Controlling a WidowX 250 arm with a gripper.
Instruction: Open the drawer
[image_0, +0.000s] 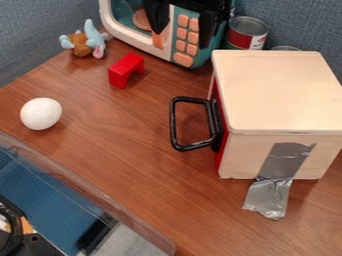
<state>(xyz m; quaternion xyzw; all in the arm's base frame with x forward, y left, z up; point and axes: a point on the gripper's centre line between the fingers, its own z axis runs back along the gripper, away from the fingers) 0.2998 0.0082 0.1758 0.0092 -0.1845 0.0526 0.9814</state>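
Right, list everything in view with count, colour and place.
Drawer box: one, pale with red front, right
Handle: one, black, on red front
Duct tape: one, silver, box to table
Toy microwave: one, teal and white, top
Cans: two, one red and white, one mostly hidden, behind box
Plush toy: one, brown and blue, upper left
Arch block: one, red, upper left
Egg: one, white, left
Tabletop: one, brown, centre
Partition: blue, behind
Gripper: one, black, top
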